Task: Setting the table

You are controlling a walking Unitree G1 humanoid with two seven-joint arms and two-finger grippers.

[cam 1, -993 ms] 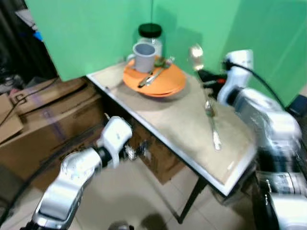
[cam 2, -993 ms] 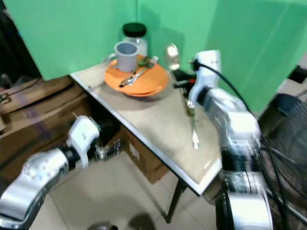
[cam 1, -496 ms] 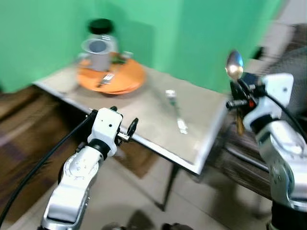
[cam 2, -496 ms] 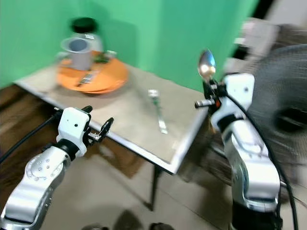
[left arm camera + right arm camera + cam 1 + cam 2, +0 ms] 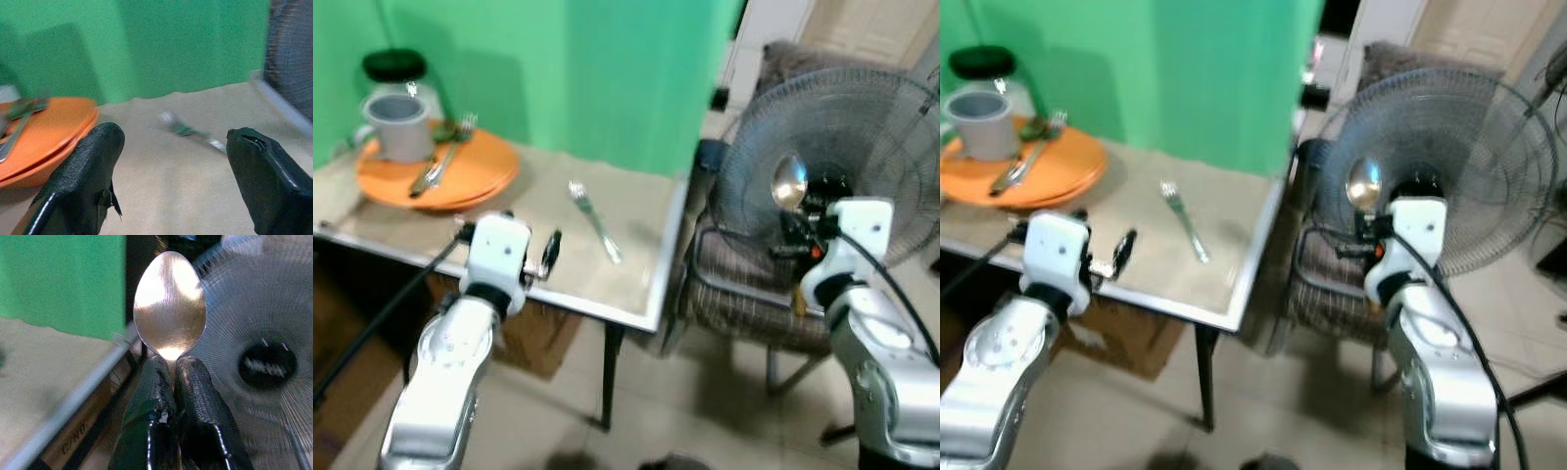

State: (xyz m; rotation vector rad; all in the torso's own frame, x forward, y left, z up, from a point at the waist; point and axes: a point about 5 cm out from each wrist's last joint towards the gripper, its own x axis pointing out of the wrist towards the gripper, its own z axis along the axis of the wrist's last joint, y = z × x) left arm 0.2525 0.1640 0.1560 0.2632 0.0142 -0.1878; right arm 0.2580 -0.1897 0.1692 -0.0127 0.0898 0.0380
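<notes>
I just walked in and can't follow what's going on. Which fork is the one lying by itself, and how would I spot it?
Find the beige table before the green wall. Right of its round orange plate, which carries a grey mug and cutlery, the silver metal fork lies alone on bare tabletop, tines toward the wall.

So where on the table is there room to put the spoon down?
The bare patch is the tan tabletop between the lone fork and the table's right edge, and the strip between that fork and the orange plate. The far left corner is crowded: plate, grey mug, cutlery and jar. The right claw holds the spoon upright beside the fan.
</notes>
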